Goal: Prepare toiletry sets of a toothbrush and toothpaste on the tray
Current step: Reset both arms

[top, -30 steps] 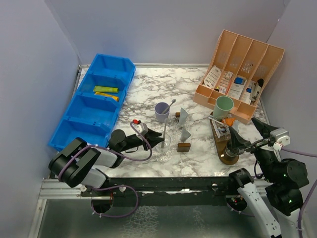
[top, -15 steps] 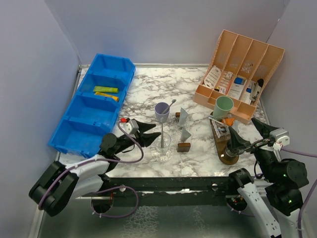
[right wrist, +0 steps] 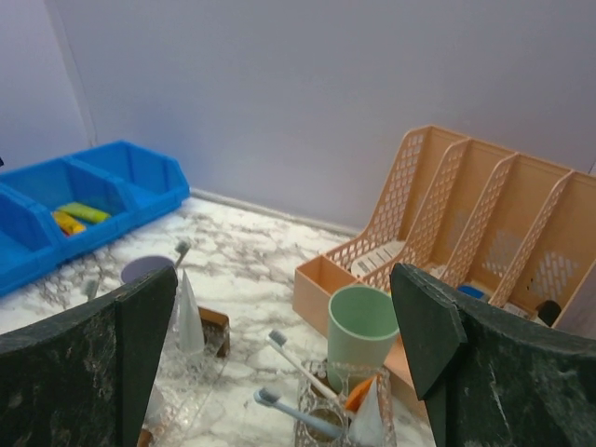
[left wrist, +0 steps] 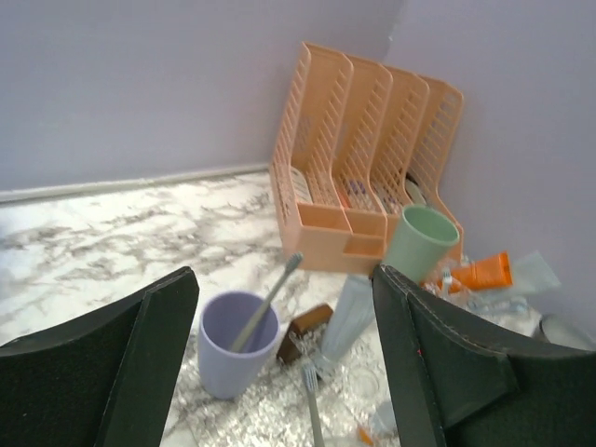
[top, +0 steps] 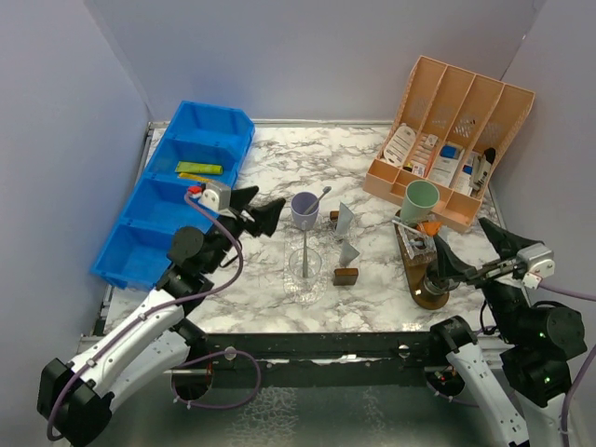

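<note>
Since both arms are empty-handed, the job looks to be finished, with the sets complete.

From above, the left pincer (top: 256, 210) hangs spread wide, gripping nothing, over the marble-patterned table (top: 279, 158). It is between the blue plastic compartment bin (top: 149, 247) and the round lilac plastic cup (top: 304, 212), in which a grey-handled toothbrush (top: 319, 196) leans. Nearer the arms stands a clear ribbed cup (top: 304, 277) with a thin toothbrush (top: 305, 253) upright inside. Two pale grey tubes (top: 345, 222) stand just beside these cups. The right pincer (top: 470, 250), equally wide and empty, is poised over the dark oval wooden tray (top: 430, 296), where another clear cup (top: 416, 246) holds brushes. A mint green plastic cup (top: 420, 201) stands at the tray's far end; on it or just off it, I cannot tell. Green and yellow tubes (top: 198, 169) lie in the bin.

Through the left wrist camera, the lilac cup sits low between the parted fingers, untouched.

Through the right wrist camera, the mint cup and the cup of brushes lie ahead between its fingers, with an orange tube (right wrist: 358, 394) tucked among the brushes.

My judgement is that the lilac and ribbed cups each already have their brush, with a tube beside them. Next, the left arm would only need to draw back empty without knocking the upright brush.
</note>
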Motion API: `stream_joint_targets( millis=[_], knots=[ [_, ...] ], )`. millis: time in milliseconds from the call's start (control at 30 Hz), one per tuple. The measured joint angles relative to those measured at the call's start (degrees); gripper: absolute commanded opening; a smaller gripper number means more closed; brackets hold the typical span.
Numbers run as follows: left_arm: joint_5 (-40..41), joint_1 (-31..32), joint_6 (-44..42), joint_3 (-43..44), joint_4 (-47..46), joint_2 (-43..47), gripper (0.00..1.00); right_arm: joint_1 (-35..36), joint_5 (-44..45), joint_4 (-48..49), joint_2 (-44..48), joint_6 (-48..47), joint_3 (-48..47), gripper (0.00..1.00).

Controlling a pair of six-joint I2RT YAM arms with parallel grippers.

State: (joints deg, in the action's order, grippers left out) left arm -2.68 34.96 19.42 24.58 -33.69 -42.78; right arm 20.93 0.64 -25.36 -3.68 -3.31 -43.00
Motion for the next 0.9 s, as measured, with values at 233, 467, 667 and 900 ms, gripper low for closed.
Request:
stream_joint_targets(
  millis=[233, 467, 667, 900],
  knots=[
    [8.6, 0.0, -3.8, 21.1, 19.3, -4.4, 0.8, 0.0, 4.2, 6.4, -2.1, 2.3, -1.7, 1.0],
    [16.0, 0.0, -9.3, 38.7, 36.1, -8.9, 0.87, 0.0, 15.1, 4.3, -18.4, 6.8, -15.0, 1.0],
    [19.4, 0.0, -11.7, 40.7, 42.8, -4.2, 0.87, 0.5, 20.5, 3.6, -24.0, 8.8, -17.9, 1.0],
    [22.9, 0.0, -12.3, 39.0, 46.1, 3.9, 0.87, 1.6, 23.0, 4.2, -23.9, 8.8, -18.8, 1.0]
  ],
)
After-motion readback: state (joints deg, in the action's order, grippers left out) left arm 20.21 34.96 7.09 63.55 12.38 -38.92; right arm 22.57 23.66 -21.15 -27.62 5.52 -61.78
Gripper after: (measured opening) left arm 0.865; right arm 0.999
